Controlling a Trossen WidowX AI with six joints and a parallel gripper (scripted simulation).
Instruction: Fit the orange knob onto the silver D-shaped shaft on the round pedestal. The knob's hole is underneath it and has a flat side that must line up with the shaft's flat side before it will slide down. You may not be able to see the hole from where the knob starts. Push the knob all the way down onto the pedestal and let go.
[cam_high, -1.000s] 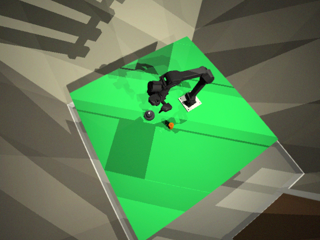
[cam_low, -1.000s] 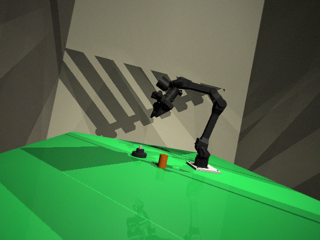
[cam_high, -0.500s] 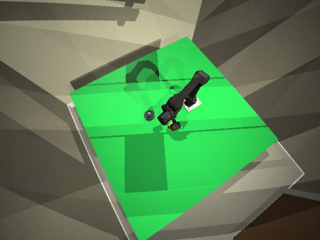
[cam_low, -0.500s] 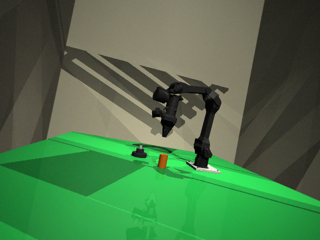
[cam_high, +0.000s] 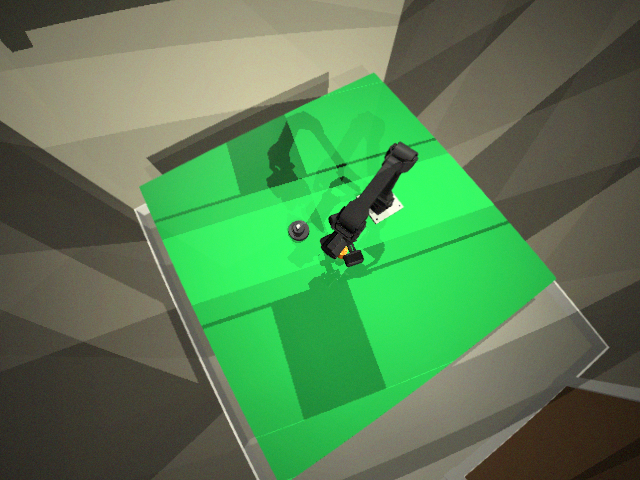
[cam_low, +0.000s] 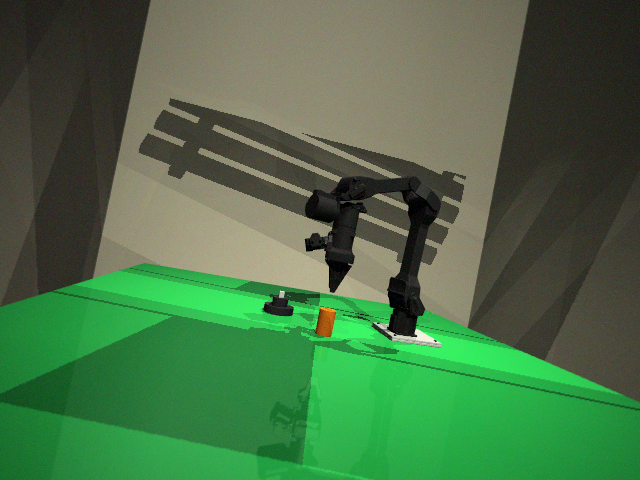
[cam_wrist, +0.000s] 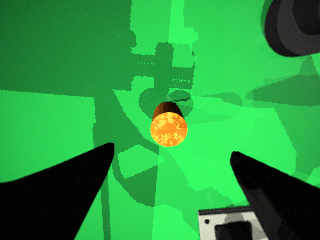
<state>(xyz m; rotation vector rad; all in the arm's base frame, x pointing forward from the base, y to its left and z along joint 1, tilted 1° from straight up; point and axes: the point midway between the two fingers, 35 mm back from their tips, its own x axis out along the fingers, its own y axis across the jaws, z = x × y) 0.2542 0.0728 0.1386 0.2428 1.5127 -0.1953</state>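
The orange knob (cam_high: 343, 252) (cam_low: 325, 322) (cam_wrist: 169, 129) stands upright on the green table top; its underside and hole are hidden. My gripper (cam_low: 332, 290) (cam_wrist: 172, 152) is open and empty, pointing down above the knob. In the wrist view the knob shows between the fingertips from side to side and a little beyond them. The dark round pedestal (cam_high: 298, 236) (cam_low: 278, 311) (cam_wrist: 286, 37) stands to the left of the knob in the top and exterior views. Its silver shaft (cam_high: 297, 226) (cam_low: 281, 293) points up; I cannot tell which way its flat side faces.
The arm's white base plate (cam_high: 390, 211) (cam_low: 413, 339) (cam_wrist: 208, 230) lies to the right of the knob in the top and exterior views. Shadows of the arm fall across the green table top (cam_high: 439, 289) (cam_low: 465, 413) around the knob and pedestal.
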